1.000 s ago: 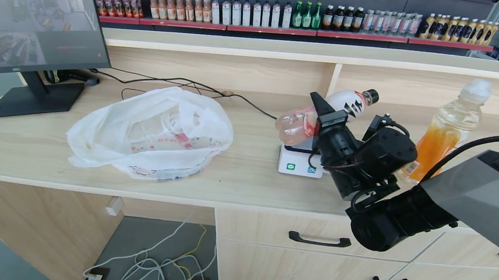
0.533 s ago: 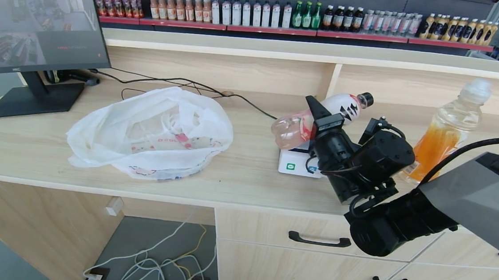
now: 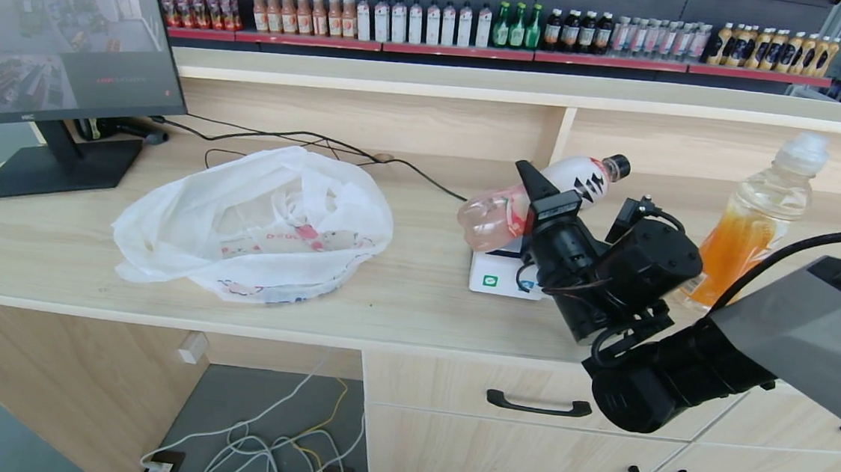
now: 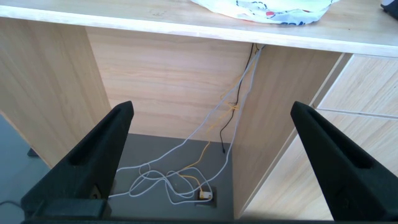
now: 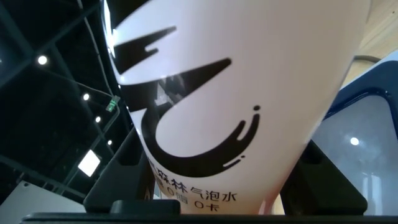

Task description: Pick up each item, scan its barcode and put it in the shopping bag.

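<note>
The scanning step is in hand. The right gripper point(image 3: 533, 204) holds the pink bottle point(image 3: 493, 215) across its middle, the fingers point(image 3: 527, 173) closed around the body. The bottle lies tilted in the air, base lower and cap raised toward the back edge of the table point(image 3: 415, 303). Its base end hangs just above the scanner point(image 3: 496, 276), which sits right of the middle of the table, nearer the front edge. The right wrist view shows the bottle's white label point(image 5: 217, 112) close up between the fingers. No barcode can be made out there, so I cannot tell whether the code faces the scanner.

The shopping bag point(image 3: 256, 223) lies open and slumped on the left half of the table, well apart from the scanner. The orange bottle point(image 3: 747, 232) stands upright near the right end, not yet handled.

The left gripper point(image 4: 211, 109) hangs just in front of the table's front edge, a little above table height, before the open space with the cables point(image 4: 186, 180), its fingers spread wide and holding nothing.

Next, the label probably needs turning toward the scanner until it reads. The bottle then has to travel along the table toward the left and go down into the bag's mouth. The soft rim may fold in.
</note>
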